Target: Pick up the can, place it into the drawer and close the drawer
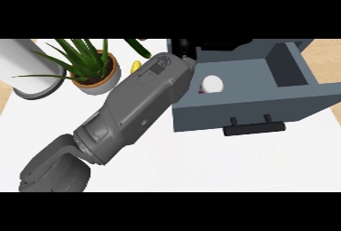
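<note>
The grey-blue drawer (303, 101) stands pulled open at the right, its black handle (254, 129) facing me. Inside it, near the left wall, lies the can (212, 83), showing a white end with a bit of red. My left forearm runs from the lower left up to the drawer's back left corner. The black left hand (184, 47) is over the drawer's rear edge, close above the can, and mostly cut off by the view's top. My right hand does not show.
A potted green plant (100, 74) stands left of the forearm, with a white cylindrical container (30, 67) at the far left. A small yellow object (135, 66) peeks out beside the pot. White counter (220, 162) lies in front of the drawer.
</note>
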Available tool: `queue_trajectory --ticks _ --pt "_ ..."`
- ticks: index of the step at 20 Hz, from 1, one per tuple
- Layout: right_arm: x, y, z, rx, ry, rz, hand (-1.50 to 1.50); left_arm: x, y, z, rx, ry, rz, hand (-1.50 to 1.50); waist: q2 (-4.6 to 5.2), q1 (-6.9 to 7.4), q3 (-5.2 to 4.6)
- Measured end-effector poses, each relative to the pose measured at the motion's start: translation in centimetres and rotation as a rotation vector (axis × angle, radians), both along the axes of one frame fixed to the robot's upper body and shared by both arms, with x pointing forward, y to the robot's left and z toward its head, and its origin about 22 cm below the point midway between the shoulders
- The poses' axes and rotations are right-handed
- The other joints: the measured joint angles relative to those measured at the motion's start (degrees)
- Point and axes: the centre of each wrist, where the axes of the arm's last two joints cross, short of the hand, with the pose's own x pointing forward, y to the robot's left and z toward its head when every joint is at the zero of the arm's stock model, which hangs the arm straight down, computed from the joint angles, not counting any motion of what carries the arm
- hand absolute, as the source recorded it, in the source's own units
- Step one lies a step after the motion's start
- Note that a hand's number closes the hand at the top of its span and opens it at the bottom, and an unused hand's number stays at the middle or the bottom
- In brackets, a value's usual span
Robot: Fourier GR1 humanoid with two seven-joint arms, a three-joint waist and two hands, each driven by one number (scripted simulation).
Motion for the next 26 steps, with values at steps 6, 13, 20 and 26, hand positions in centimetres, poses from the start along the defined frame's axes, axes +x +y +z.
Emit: queue_trajectory --ticks 6,13,20,26 --pt "1.6 1.3 1.5 -0.156 -0.079 0.046 -1.5 -0.2 -0.5 0.9 -0.02 -0.046 -0.007 -1.5 -0.12 1.05 -0.03" --pt "4.0 4.1 2.8 -0.356 -0.113 0.024 -1.5 -0.2 -0.7 1.4 -0.036 -0.069 -0.006 -1.5 -0.32 3.1 -0.05" --pt "8.4 7.2 2.0 -0.526 -0.108 0.012 -1.5 -0.3 -1.0 2.0 -0.058 -0.051 -0.016 -1.5 -0.57 4.61 -0.07" --pt "12.7 10.4 1.3 -0.647 -0.125 -0.011 -1.5 0.0 -0.2 2.2 -0.051 -0.034 -0.002 -1.5 -0.93 5.63 -0.1"
